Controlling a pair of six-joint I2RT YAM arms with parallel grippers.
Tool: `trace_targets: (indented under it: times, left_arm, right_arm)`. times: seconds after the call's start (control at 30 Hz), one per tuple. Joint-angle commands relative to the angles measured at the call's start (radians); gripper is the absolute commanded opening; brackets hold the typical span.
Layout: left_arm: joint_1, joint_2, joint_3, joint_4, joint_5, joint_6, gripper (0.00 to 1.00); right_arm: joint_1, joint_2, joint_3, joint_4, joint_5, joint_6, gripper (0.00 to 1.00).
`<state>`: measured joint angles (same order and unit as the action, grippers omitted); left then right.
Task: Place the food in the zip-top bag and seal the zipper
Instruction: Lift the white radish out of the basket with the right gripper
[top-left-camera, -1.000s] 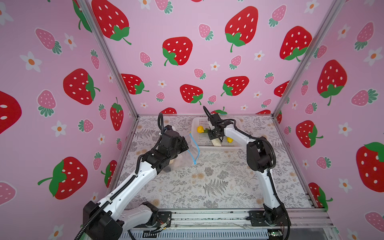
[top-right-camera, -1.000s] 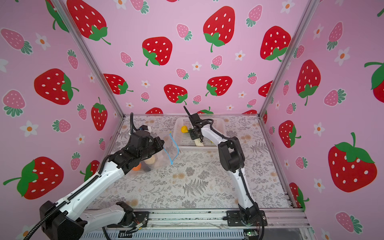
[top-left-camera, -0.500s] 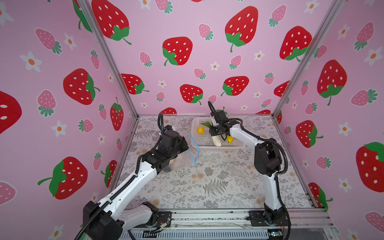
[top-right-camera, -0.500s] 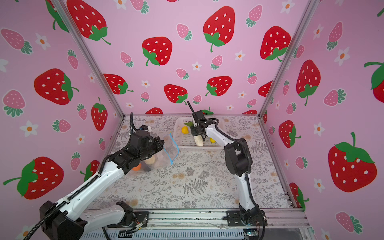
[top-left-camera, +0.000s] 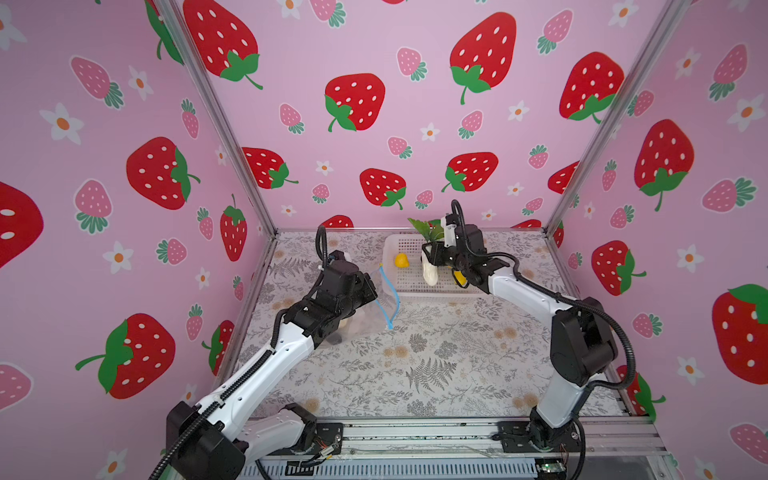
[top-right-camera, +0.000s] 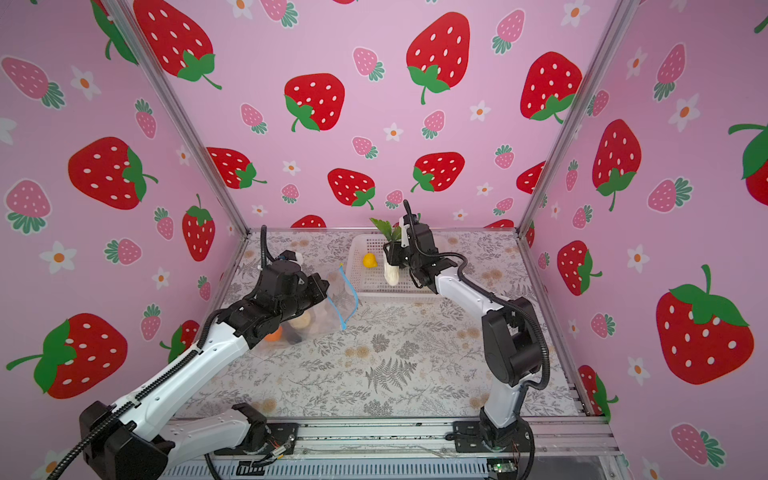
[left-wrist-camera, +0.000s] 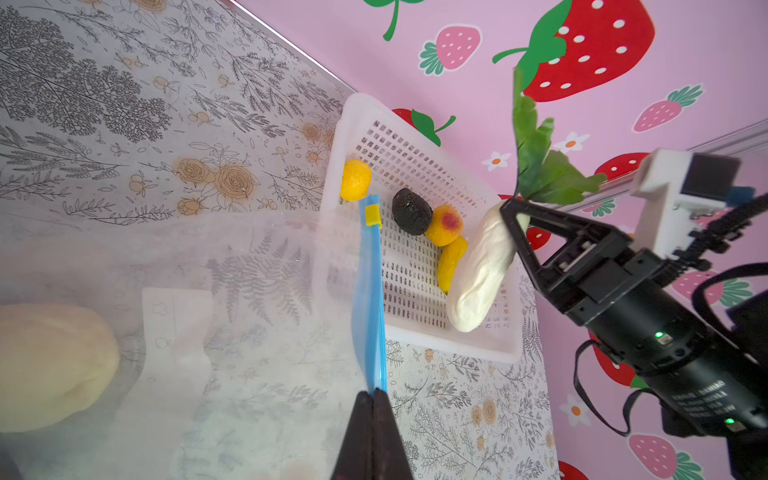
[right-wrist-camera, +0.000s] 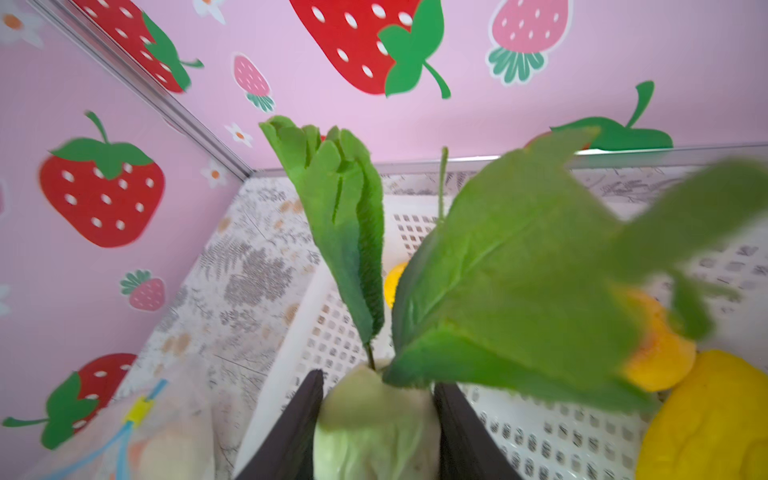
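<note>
The right gripper (right-wrist-camera: 378, 380) is clamped on the leafy top of the cream-white radish (left-wrist-camera: 478, 270), which hangs tilted over the white basket (left-wrist-camera: 436, 345); whether its tip is clear of the basket floor I cannot tell. The left gripper (left-wrist-camera: 372, 395) is pinched shut on the blue zipper (left-wrist-camera: 370, 291), holding up one lip of the zip-top bag (top-right-camera: 328, 316), which lies on the surface (top-left-camera: 415, 353) just beside the basket. To do this transfer well, I would raise the radish until its tip clears the basket rim. Then I would carry it root-first into the gaping mouth and push deep enough that the long leaves (right-wrist-camera: 519, 270) do not foul the zipper.
</note>
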<state>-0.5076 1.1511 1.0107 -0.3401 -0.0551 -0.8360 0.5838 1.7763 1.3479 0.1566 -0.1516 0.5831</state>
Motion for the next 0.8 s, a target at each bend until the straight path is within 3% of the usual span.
trace_targets:
  times: [0.0, 0.3, 0.5, 0.77]
  left_arm:
    - [0.006, 0.007, 0.042, 0.004, 0.003, -0.014, 0.00]
    - [0.005, 0.005, 0.055, 0.003, 0.011, -0.023, 0.00]
    - [0.006, 0.009, 0.064, -0.001, 0.009, -0.024, 0.00]
    - [0.006, 0.004, 0.068, -0.005, 0.010, -0.026, 0.00]
  right_arm:
    - [-0.003, -0.026, -0.039, 0.189, -0.046, 0.154, 0.42]
    - [0.040, -0.112, -0.198, 0.480, 0.004, 0.297, 0.41]
    - [0.116, -0.171, -0.291, 0.656, 0.110, 0.348, 0.41]
    - [0.196, -0.129, -0.286, 0.750, 0.140, 0.387, 0.42]
